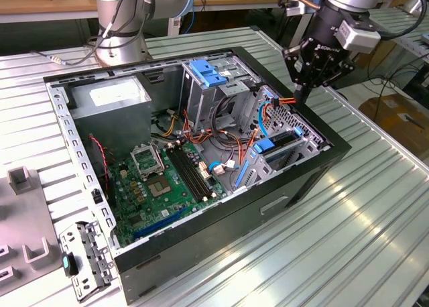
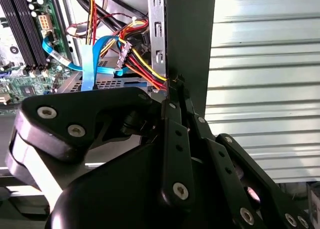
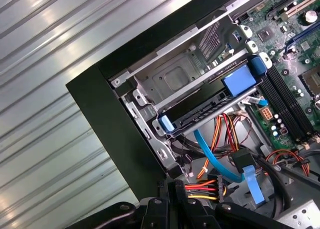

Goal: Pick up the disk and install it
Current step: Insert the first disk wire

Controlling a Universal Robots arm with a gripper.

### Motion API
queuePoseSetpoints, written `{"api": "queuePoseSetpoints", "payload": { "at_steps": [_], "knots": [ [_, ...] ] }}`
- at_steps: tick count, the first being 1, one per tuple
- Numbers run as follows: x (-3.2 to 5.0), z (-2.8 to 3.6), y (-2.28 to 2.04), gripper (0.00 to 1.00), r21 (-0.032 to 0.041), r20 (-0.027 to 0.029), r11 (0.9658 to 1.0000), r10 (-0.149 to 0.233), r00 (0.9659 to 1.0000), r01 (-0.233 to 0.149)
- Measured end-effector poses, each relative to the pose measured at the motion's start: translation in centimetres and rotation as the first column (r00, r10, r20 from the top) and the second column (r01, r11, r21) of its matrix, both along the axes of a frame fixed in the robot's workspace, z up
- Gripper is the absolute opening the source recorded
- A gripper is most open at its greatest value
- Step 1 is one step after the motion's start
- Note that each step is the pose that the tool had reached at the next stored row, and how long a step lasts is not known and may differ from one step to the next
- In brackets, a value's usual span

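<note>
ribbed metal table (image 1: 375, 206) fills the workshop scene, open pc case (image 1: 315, 166) lying on it, robot base (image 1: 120, 25) at 11 o'clock in the exterior view, grey fixture blocks (image 1: 20, 179) at 9 o'clock.

gripper (image 1: 299, 96) hangs over the case's rim at about 2 o'clock in the exterior view, tip on the orange and red wires. in the second wrist view the two black fingers (image 2: 172, 129) are closed on the red/yellow power cable at its connector, tip right beside the case wall.

disk (image 1: 278, 146) sits in the drive cage (image 1: 305, 136) at the case's corner, 3 o'clock of the motherboard (image 1: 167, 179) in the exterior view. first wrist view gives it best: dark body (image 3: 200, 111) with blue carrier parts, one blue tab (image 3: 165, 124) at one end and a bigger blue piece (image 3: 240, 81) at the other, long axis along the cage rails, standing on its edge. whether it is fully seated, cannot tell.

exterior view alone gives the tall cage with light-blue latch (image 1: 208, 72) and the loose metal bracket (image 1: 87, 260) at 7 o'clock. both wrist views show the thin blue cable (image 3: 215, 159).

no label on the disk is readable.
</note>
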State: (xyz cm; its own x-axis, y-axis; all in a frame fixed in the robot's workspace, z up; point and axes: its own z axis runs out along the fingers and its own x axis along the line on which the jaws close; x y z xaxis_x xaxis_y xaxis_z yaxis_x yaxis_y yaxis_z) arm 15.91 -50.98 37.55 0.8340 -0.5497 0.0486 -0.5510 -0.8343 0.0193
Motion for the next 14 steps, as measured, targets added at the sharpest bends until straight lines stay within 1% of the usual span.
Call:
{"api": "queuePoseSetpoints", "payload": {
  "at_steps": [4,7,9,11,14],
  "knots": [
    [-0.27,0.0,-0.01,0.16,-0.0001,0.0,0.9999,-0.014,0.9999,0.014],
    [-0.28,0.0,-0.01,0.16,0.0,0.0,0.9984,-0.057,0.9984,0.057],
    [-0.28,0.0,-0.01,0.16,0.0,0.0,0.996,-0.089,0.996,0.089],
    [-0.28,0.0,-0.01,0.16,0.0,0.0,0.9929,-0.119,0.9929,0.119],
    [-0.28,0.0,-0.01,0.16,0.0,0.0,0.9865,-0.164,0.9865,0.164]
  ]
}}
